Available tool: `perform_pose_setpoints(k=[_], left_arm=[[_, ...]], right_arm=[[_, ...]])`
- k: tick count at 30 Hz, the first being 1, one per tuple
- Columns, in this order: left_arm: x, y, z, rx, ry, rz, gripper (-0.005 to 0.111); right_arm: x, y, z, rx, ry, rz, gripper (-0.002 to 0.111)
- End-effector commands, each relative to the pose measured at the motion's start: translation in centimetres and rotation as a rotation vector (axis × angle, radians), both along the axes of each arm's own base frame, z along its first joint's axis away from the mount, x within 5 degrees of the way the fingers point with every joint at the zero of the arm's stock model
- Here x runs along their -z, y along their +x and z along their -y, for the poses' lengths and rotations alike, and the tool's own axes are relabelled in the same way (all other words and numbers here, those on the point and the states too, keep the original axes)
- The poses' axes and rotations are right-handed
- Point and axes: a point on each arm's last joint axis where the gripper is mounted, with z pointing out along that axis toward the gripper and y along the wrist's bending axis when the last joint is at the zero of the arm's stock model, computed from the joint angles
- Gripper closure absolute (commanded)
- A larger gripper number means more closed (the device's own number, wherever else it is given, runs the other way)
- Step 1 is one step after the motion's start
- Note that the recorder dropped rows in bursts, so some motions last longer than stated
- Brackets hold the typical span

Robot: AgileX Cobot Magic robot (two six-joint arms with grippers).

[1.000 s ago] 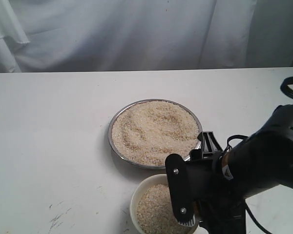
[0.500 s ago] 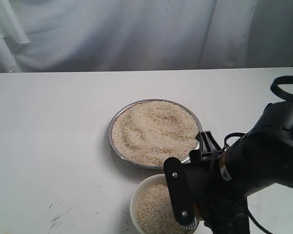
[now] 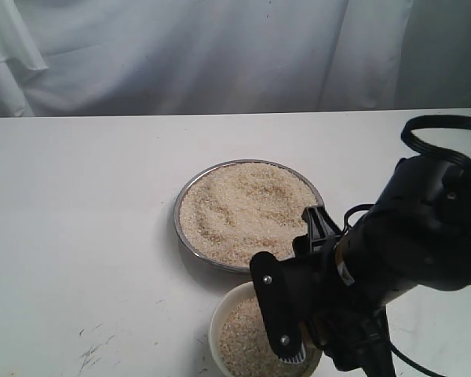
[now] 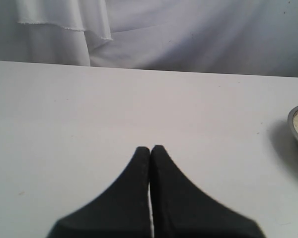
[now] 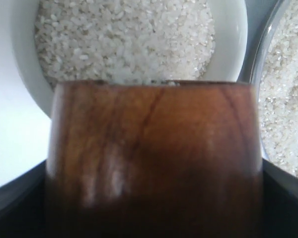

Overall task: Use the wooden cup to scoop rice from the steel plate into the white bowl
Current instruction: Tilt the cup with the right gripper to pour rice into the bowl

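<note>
the steel plate (image 3: 176,216) sits on the table (image 3: 78,196) with rice (image 3: 243,208) in it. the white bowl (image 3: 217,323) stands just in front of it, also holding rice. the wooden cup (image 5: 154,158) is over the bowl's right edge.

The wide, shiny steel plate (image 3: 176,214) lies flat, filled nearly to its rim with beige rice (image 3: 247,206). Just beside the plate stands the white bowl (image 3: 217,320), partly filled with rice. The reddish-brown wooden cup (image 5: 154,153) hangs tilted at the bowl's rim, its mouth towards the grains.
</note>
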Motion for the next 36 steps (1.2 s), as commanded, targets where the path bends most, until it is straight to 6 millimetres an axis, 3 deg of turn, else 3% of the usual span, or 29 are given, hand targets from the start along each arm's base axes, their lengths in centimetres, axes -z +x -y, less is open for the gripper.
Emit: perform_pose_setpoints(k=[1, 36], left_arm=[[0.1, 0.0, 0.0, 0.002, 0.001, 0.006, 0.107], [0.1, 0.0, 0.0, 0.002, 0.001, 0.006, 0.107]], right_arm=[[0.1, 0.0, -0.5, -0.023, -0.034, 0.014, 0.108], [-1.0, -0.1, -1.7, -0.1, -0.102, 0.098, 0.108]])
